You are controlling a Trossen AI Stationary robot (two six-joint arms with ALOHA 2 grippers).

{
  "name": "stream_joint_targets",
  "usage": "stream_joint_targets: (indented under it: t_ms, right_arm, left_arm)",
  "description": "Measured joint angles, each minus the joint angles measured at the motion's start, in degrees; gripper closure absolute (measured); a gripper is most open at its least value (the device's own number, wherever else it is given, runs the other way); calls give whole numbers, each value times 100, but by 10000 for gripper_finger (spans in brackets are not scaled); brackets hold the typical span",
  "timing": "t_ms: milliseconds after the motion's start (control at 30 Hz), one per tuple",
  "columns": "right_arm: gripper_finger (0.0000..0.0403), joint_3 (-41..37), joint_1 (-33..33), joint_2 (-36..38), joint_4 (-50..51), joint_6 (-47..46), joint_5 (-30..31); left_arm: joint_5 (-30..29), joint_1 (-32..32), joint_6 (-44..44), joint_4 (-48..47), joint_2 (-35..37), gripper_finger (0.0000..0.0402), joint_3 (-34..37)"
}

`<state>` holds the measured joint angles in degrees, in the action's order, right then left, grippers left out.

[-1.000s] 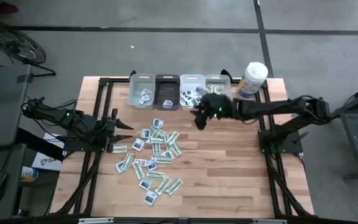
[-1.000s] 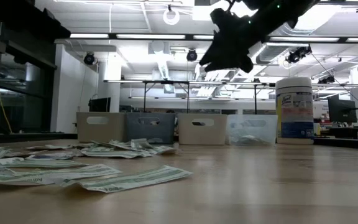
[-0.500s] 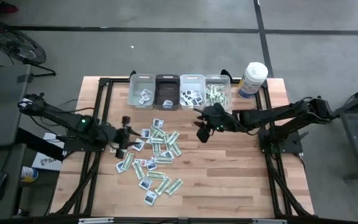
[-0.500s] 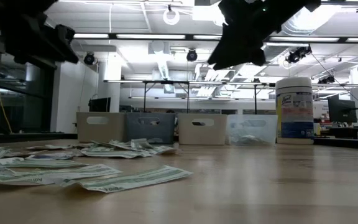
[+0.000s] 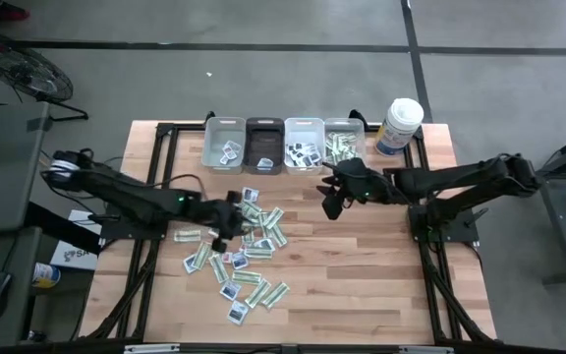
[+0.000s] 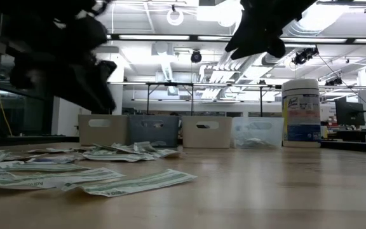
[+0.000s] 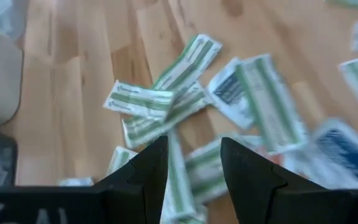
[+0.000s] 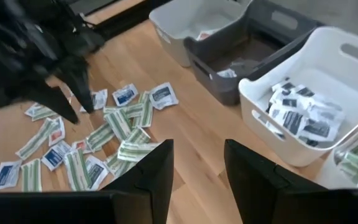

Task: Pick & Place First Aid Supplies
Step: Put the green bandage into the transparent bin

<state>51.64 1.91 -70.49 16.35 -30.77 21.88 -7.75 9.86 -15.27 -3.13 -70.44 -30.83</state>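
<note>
Left gripper (image 5: 222,218), jaws parted and empty, hangs over my heap of flat green-and-white paper packets (image 5: 244,248). Overlapping strips there could come up doubled. Right gripper (image 5: 334,202), also parted and empty, waits near the white plastic bins (image 5: 305,146).

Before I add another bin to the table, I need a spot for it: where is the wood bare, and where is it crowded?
Bare: the wooden table between the packet pile and its right edge, below the right gripper. Also the near-left corner. Crowded: the back edge, with the four bins and the wipes canister, and the left centre, where the left gripper hangs over the packets.
</note>
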Motion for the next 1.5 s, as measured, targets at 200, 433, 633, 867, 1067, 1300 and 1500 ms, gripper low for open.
stream_joint_targets:
  t_ms: [200, 433, 633, 867, 1067, 1300, 1500]
  right_arm:
    - [267, 0, -2, 214, 28, 274, 97]
    - [267, 0, -2, 345, 42, 422, 136]
    - [267, 4, -2, 377, 62, 427, 117]
    - [267, 4, -2, 380, 57, 579, 24]
    - [267, 4, -2, 380, 56, 683, 25]
    - [267, 4, -2, 380, 56, 683, 23]
    - [267, 4, -2, 380, 56, 678, 25]
  left_arm:
    - [467, -370, -989, -168, -1227, 257, -829]
    - [194, -423, -1629, -996, -2365, 257, -1778]
    - [-79, -423, -1645, -1224, -2596, 257, -2151]
    - [-222, -425, -1734, -1237, -2599, 257, -2157]
    - [-224, -425, -1911, -1176, -2599, 257, -2155]
    - [-308, -473, -2054, -1152, -2599, 257, -2155]
    - [-177, -591, -2067, -1093, -2701, 257, -2155]
